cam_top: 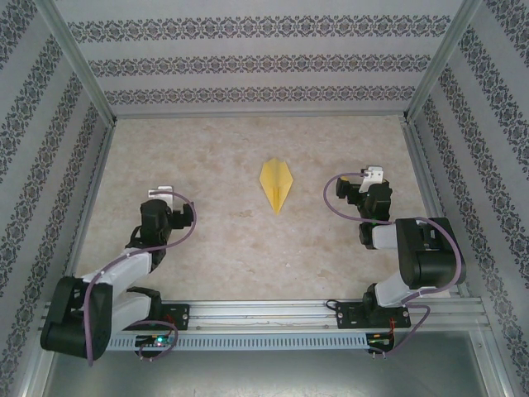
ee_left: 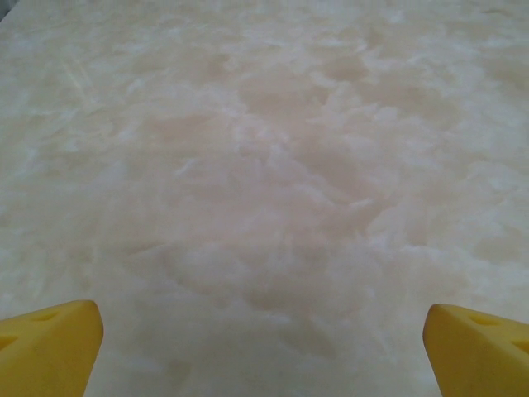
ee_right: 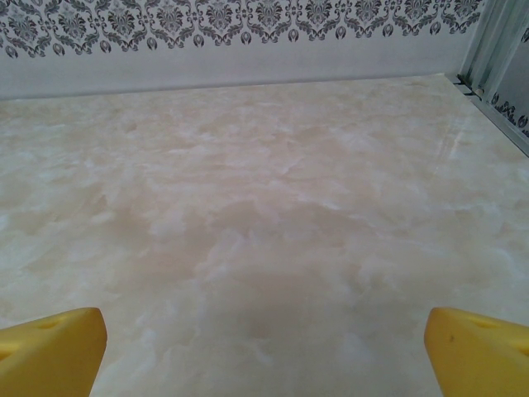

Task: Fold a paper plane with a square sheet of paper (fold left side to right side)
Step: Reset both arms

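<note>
The paper plane [cam_top: 276, 184], a slim pale-yellow dart with a centre crease, lies flat on the mottled beige table [cam_top: 215, 240], nose toward 6 o'clock; left gripper [cam_top: 161, 194] at its 8 o'clock, right gripper [cam_top: 370, 176] at 3 o'clock, both spread wide, holding nothing; blunt yellow fingertips [ee_left: 50, 347] cropped at the wrist views' lower edges.

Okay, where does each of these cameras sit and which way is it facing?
Top external: above and behind the bases, looking down at the beige marbled table; both arms, left gripper, right gripper, pale-yellow pointed paper plane between.
Left wrist: on the left arm, looking low across the table; its yellow fingertips stand apart.
Right wrist: on the right arm, facing the grey-patterned back wall; yellow fingertips apart.
Shared: top and right wrist both show that wall.
</note>
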### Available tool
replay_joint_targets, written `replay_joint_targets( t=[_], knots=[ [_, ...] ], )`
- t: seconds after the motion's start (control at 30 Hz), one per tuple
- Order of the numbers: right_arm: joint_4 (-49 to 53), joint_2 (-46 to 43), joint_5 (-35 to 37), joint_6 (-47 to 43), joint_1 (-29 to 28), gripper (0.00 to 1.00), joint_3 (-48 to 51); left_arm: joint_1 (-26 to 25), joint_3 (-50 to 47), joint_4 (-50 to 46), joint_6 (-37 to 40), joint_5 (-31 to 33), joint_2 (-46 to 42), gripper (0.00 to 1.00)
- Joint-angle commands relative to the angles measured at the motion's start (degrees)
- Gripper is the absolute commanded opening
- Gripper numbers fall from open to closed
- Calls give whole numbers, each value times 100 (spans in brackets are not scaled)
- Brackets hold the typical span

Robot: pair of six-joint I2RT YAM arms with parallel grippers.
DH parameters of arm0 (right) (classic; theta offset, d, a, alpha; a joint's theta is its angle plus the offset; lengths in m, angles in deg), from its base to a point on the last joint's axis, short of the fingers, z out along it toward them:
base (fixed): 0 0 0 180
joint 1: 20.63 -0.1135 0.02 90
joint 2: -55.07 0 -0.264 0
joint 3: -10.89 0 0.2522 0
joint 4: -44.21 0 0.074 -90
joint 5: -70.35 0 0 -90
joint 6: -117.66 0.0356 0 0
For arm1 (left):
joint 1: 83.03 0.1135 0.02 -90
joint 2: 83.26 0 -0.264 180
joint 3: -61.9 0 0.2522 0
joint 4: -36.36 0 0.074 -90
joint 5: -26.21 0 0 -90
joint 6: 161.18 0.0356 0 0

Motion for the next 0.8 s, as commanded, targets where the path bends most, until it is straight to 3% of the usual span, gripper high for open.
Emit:
replay_joint_targets(
  t=[0.0,0.2,0.27,0.77],
  knots=[
    [-8,-67,120,-86,-49,98,-30,80,-1,1326,243,-372,369,99],
    [-4,-68,122,-93,-49,98,-38,101,64,2300,398,-653,1054,99],
    [-2,-75,131,-100,-49,98,-38,135,254,1929,397,-716,1082,99],
    [5,-67,126,-100,-58,98,-38,162,334,1879,568,-1409,1182,99]
  ],
)
